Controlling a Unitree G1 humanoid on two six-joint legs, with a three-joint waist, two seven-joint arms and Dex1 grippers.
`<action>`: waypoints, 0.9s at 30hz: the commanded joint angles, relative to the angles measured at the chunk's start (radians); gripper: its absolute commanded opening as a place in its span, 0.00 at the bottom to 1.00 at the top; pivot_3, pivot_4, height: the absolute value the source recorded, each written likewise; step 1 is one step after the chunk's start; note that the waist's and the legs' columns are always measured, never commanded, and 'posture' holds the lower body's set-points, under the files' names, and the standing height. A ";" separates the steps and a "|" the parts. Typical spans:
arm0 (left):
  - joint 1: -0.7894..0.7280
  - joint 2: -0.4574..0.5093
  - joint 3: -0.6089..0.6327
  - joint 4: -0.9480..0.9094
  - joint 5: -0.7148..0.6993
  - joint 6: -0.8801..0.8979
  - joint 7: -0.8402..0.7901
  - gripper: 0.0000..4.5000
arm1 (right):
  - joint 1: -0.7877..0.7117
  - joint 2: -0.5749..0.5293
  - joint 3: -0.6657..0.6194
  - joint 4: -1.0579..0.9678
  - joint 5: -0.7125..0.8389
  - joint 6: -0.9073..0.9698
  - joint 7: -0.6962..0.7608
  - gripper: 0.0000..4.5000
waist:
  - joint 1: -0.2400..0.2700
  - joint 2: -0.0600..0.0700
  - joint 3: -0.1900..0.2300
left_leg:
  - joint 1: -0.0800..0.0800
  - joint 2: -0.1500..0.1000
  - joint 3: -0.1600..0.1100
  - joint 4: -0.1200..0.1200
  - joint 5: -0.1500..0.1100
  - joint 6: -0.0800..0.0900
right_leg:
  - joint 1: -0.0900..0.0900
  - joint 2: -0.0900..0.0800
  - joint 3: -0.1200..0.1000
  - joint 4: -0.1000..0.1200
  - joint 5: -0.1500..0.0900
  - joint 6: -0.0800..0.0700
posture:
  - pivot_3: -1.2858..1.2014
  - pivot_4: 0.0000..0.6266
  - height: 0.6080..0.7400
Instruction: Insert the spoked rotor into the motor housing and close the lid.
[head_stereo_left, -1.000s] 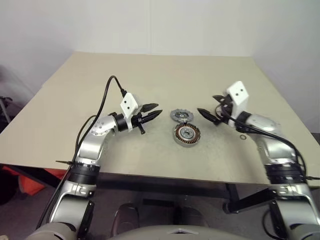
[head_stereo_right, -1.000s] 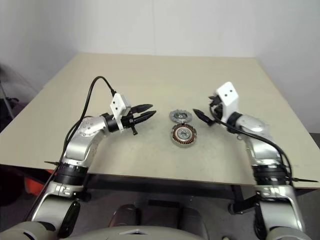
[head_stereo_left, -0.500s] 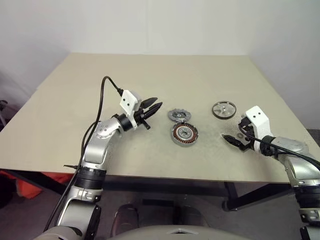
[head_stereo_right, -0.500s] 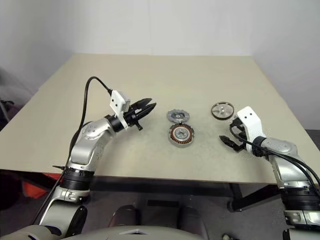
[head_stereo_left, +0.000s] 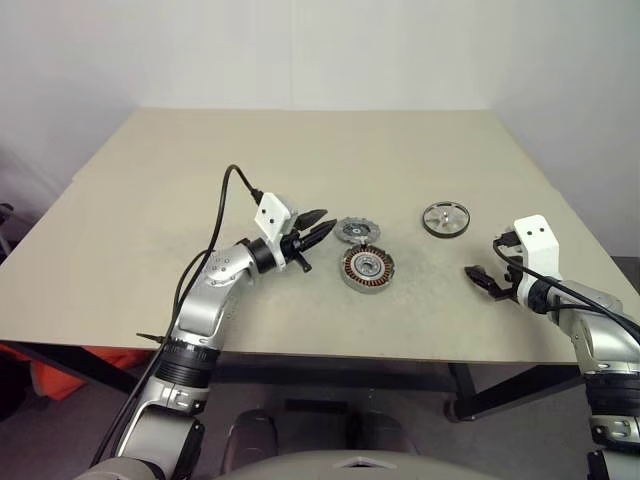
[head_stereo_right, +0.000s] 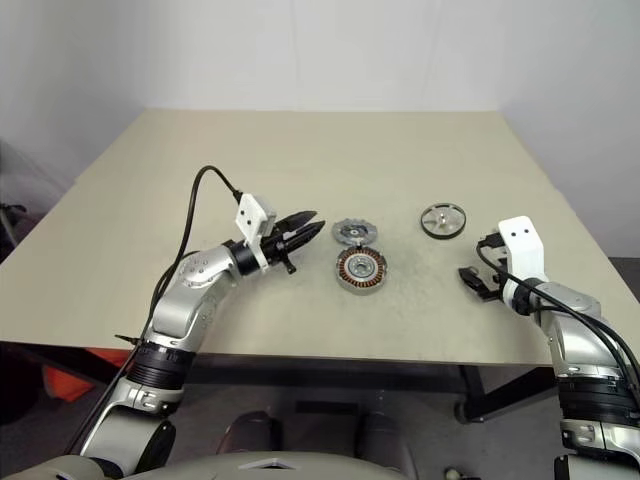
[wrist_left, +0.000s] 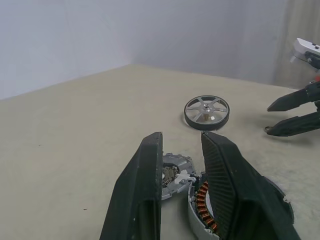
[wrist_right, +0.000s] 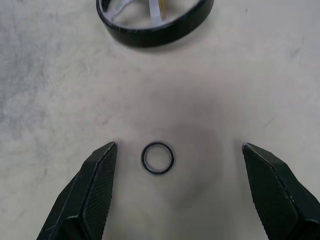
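Since a second ago my right gripper (wrist_right: 177, 150) is swinging down rightward, fingers splayed wide around one small ring (wrist_right: 157, 158). I'm seeing one table (head_stereo_left: 150, 200), one silver motor housing (head_stereo_left: 367, 268) mid-table showing copper windings, one lid (head_stereo_left: 355, 231) behind, one spoked rotor (head_stereo_left: 446, 219). Left gripper (head_stereo_left: 322, 226) is hovering beside it, empty, slightly parted.

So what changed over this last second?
The right claw swung out to the robot's right and down, and now hangs open over a small black ring. Nothing was grasped or released. The left claw shifted slightly toward the lid; the motor housing, lid and spoked rotor kept their places.
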 joint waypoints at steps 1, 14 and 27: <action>-0.002 0.009 0.004 -0.036 -0.003 -0.013 0.008 0.29 | -0.002 0.007 -0.010 0.001 0.003 -0.006 -0.007 1.00 | 0.000 0.001 -0.001 | 0.000 0.000 0.000 0.000 0.000 0.000 | 0.000 0.000 0.000 0.000 0.000 0.000 | 0.52 0.00 1.00; 0.000 0.023 0.002 -0.039 -0.001 -0.014 0.013 0.29 | -0.023 0.037 0.009 0.020 -0.006 -0.006 -0.018 0.12 | 0.000 0.001 -0.001 | 0.002 -0.001 0.000 0.001 0.001 0.000 | 0.002 0.000 0.000 0.000 0.000 0.000 | 0.52 0.00 1.00; -0.005 0.028 0.003 -0.030 0.001 -0.018 0.016 0.29 | -0.067 0.093 0.027 -0.211 0.129 -0.026 0.105 0.12 | -0.003 0.004 -0.003 | 0.001 0.001 0.000 0.000 0.001 0.000 | 0.001 0.000 -0.001 0.000 0.000 0.000 | 0.52 0.00 1.00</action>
